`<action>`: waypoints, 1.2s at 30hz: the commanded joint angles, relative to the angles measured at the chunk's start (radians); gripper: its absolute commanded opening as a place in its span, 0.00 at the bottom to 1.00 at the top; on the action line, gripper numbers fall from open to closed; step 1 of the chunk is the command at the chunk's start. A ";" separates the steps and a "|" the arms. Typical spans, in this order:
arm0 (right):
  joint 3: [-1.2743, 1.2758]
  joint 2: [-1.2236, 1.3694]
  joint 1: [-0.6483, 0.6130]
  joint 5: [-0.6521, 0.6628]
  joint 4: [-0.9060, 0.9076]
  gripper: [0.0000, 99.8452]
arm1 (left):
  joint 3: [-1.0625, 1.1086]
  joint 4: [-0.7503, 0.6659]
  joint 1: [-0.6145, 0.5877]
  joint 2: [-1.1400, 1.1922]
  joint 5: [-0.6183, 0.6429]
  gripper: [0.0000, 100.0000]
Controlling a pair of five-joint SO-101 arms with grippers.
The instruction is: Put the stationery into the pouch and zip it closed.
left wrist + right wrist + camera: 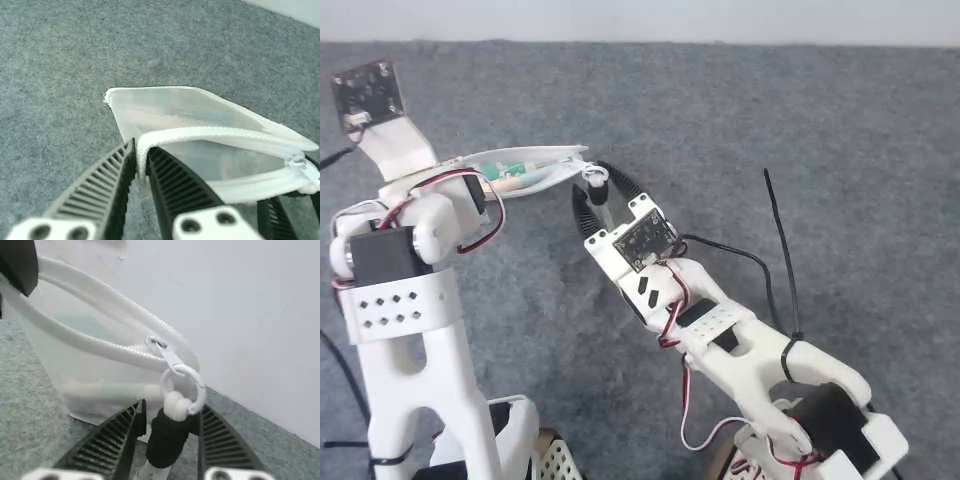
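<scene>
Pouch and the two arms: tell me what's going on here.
The left arm holds the translucent pouch over the grey mat. The left gripper is shut on the zipper edge at one end; the right gripper is part open around the zip pull at the other. The zip is open along most of its length, and pale, greenish stationery shows through the wall, so closing is not yet done.

The high camera looks down from the robot's own side over the grey felt-like tabletop (840, 120), well back. Both wrist cameras sit close and low, facing the translucent white zip pouch (200, 115) (90, 365) from opposite ends; all three views share that pouch (525, 165)
</scene>
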 commanded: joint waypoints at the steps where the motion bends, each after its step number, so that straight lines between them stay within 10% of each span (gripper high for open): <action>1: 0.003 -0.015 -0.005 0.015 -0.024 0.14 | -0.016 -0.038 -0.003 -0.008 -0.003 0.01; 36: 0.023 -0.024 -0.002 0.018 -0.022 0.14 | -0.016 -0.037 -0.005 -0.006 -0.008 0.01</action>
